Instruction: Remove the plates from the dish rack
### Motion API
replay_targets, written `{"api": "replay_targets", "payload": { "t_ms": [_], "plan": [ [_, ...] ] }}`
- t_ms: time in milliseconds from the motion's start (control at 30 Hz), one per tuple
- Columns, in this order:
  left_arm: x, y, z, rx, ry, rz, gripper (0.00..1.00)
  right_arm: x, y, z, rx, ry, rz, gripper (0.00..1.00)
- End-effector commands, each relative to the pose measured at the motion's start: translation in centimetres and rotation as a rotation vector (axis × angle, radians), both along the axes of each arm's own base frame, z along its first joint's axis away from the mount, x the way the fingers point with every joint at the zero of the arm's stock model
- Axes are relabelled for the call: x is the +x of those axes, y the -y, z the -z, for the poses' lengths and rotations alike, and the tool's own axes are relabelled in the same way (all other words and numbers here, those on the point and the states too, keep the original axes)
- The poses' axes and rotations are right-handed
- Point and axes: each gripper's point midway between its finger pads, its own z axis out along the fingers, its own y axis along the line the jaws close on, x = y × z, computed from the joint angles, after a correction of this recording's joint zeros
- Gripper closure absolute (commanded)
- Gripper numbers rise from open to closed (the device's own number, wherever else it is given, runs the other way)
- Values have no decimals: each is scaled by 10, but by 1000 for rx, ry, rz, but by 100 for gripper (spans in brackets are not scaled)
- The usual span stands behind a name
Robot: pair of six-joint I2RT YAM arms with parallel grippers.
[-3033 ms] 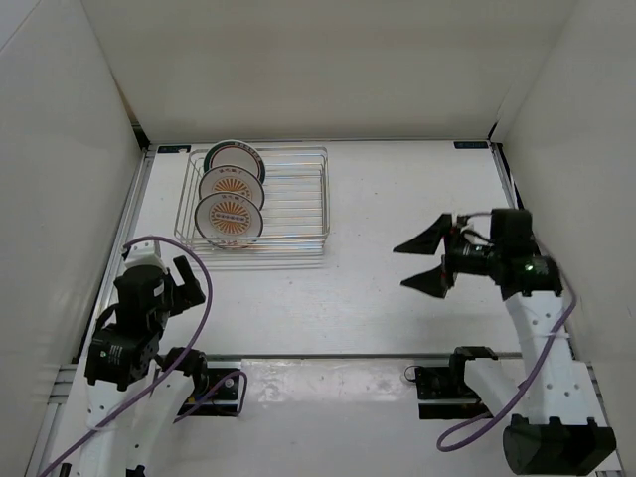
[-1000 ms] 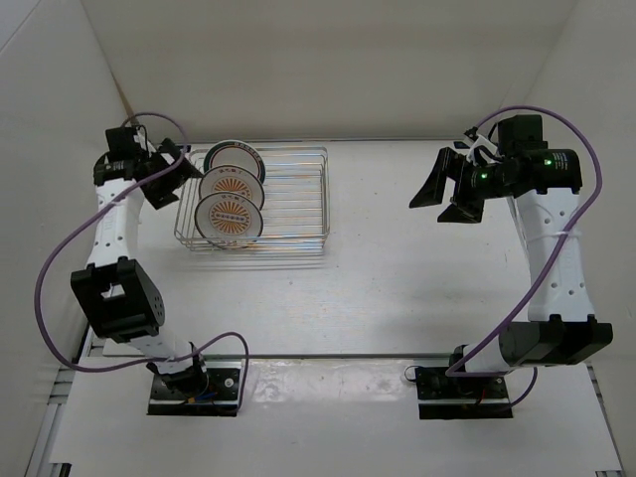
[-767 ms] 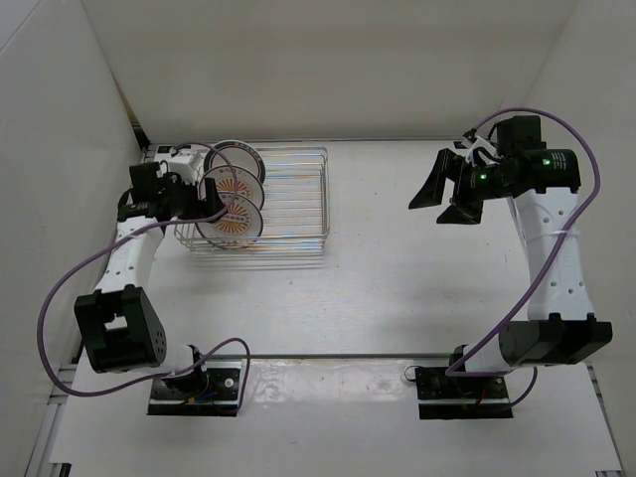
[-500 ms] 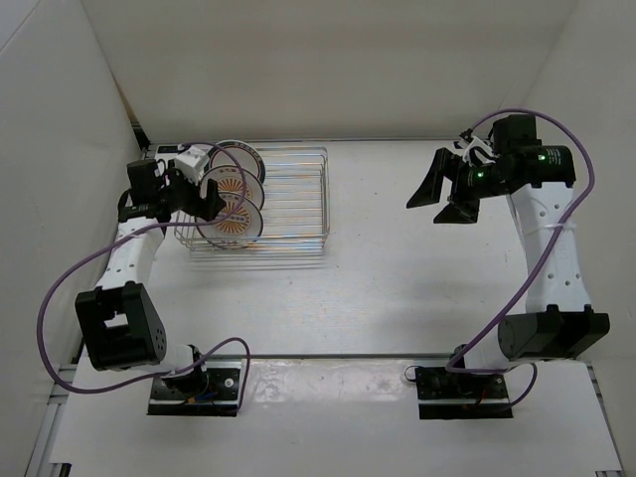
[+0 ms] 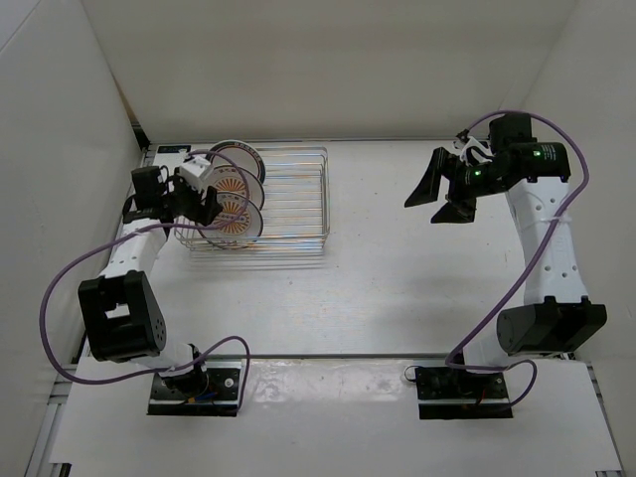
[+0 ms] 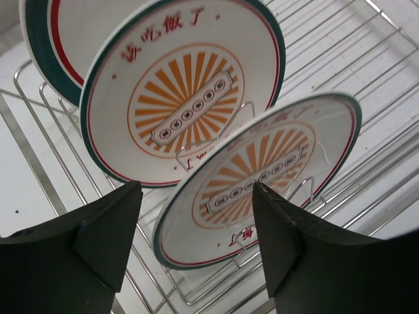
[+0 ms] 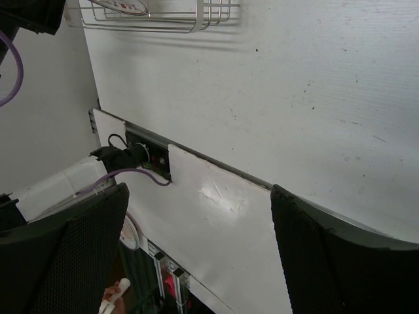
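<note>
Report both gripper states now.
Left gripper: open, aimed at the front sunburst plate, holding nothing.
Right gripper: open, empty, above the table.

White links [image 5: 545,248], black joints [image 5: 117,316], purple cables [image 5: 502,113]; left hand [image 6: 196,193], right hand [image 7: 200,191] black, wedge-fingered.

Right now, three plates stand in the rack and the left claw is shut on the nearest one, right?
No: the left claw is open, not shut on the nearest plate, as the left wrist view shows. Three plates stand in the rack.
</note>
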Motion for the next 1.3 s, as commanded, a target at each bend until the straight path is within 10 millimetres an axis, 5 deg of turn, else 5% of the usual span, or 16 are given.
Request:
{"api": "replay_targets", "payload": {
  "t_ms": [0, 400, 700, 1067, 1267],
  "plan": [
    [-7, -4, -7, -43, 20, 12, 23, -42, 1, 3, 6, -207, -8, 10],
    [-26, 6, 16, -164, -55, 65, 27, -35, 0, 6, 17, -231, -7, 10],
    [-31, 6, 29, -172, -67, 51, 47, -36, 2, 4, 11, -224, -9, 10],
    [-24, -11, 13, -126, -11, -5, 71, -37, -1, 6, 27, -243, -18, 10],
    [-10, -26, -9, -72, 46, -68, 95, -36, -1, 4, 37, -242, -19, 10]
  ]
}}
